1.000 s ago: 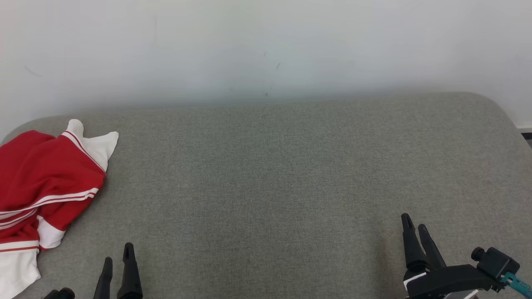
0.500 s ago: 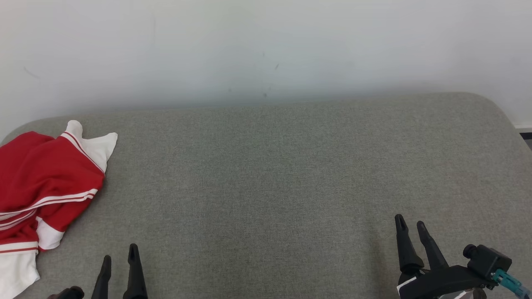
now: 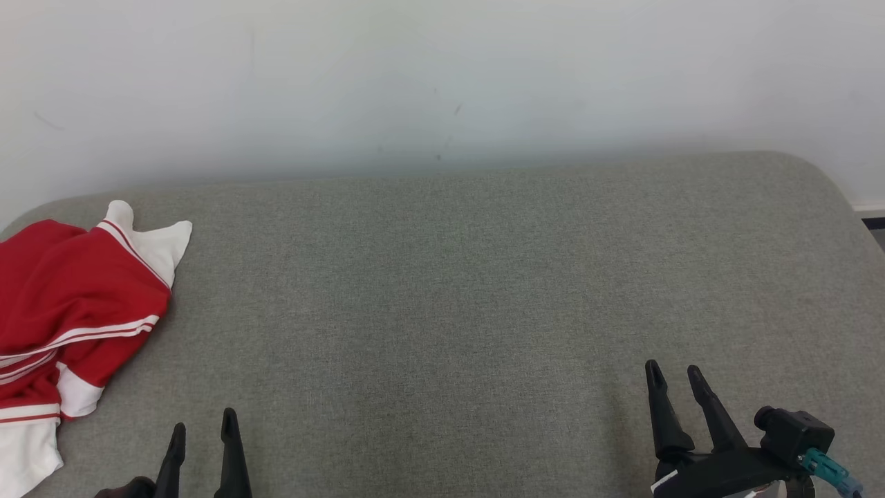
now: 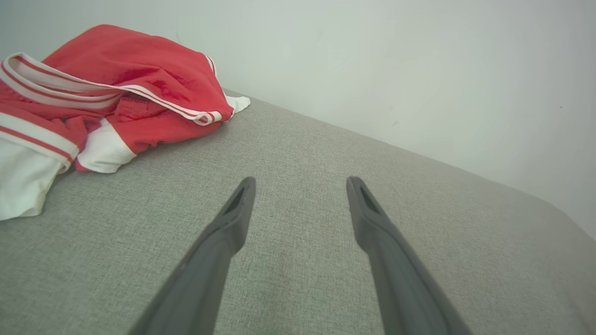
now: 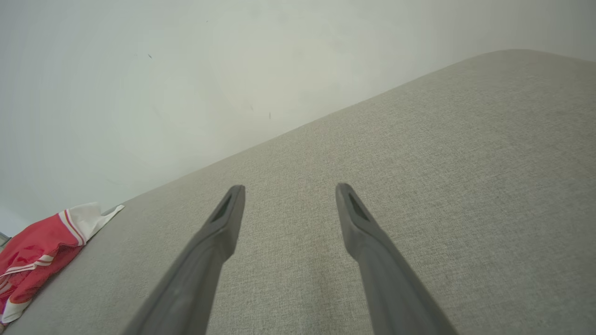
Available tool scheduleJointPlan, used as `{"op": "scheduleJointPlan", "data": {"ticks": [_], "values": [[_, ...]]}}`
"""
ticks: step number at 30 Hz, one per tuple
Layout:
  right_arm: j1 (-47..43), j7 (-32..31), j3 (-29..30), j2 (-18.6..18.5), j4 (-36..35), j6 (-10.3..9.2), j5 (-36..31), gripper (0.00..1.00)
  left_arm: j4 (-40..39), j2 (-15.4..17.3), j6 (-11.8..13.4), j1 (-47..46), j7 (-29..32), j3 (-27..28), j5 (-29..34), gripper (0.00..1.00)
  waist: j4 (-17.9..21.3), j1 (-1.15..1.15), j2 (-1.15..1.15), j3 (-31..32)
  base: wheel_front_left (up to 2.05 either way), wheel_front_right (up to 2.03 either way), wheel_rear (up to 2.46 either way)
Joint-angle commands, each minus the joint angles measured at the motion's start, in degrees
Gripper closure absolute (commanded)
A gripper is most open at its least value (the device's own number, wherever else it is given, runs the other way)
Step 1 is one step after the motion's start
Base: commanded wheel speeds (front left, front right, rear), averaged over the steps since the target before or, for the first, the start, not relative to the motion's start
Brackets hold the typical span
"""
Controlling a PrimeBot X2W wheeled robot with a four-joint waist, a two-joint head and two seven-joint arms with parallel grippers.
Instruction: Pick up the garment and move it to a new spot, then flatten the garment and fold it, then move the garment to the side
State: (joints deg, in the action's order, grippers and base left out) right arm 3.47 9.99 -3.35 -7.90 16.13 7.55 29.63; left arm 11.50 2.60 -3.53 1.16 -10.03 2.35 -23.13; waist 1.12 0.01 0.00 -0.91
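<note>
- Head view: garment (image 3: 69,304), red with white striped trim, crumpled at the left edge of the grey fabric pad (image 3: 442,290), white wall (image 3: 442,69) behind; left gripper (image 3: 203,422) low left, right gripper (image 3: 672,369) low right, both spread, clear of the cloth
- Left wrist view: fingers (image 4: 223,232) apart over bare grey weave, holding nothing; garment (image 4: 116,83) ahead at upper left, untouched
- Right wrist view: fingers (image 5: 363,232) apart, holding nothing; garment (image 5: 37,251) well apart at lower left

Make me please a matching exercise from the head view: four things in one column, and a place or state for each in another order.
Column one
1 garment
2 left gripper
3 right gripper
4 wall

Column two
A lower right, open
B pale, at the back
C crumpled, red and white, far left
D lower left, open

Pairs: 1-C, 2-D, 3-A, 4-B
</note>
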Motion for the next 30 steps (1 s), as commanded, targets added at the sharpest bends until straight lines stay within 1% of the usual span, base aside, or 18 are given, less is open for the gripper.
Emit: {"op": "scheduleJointPlan", "data": {"ticks": [1, 30], "values": [[0.4, 0.4, -0.2, -0.4, -0.2, -0.08, -1.1, 0.00, -0.4, 0.3, 0.1, 0.4, -0.3, 0.0, 1.3, 0.00, 0.0, -0.01, 0.00, 0.0, 0.00, 0.00, 0.00], [0.1, 3.9, -0.7, -0.7, 0.1, -0.11, -15.3, 0.00, -1.4, 0.4, 1.8, 2.3, -3.9, -0.7, 14.3, 0.00, 0.6, -0.01, 0.00, -0.2, 0.00, 0.00, 0.00]]}}
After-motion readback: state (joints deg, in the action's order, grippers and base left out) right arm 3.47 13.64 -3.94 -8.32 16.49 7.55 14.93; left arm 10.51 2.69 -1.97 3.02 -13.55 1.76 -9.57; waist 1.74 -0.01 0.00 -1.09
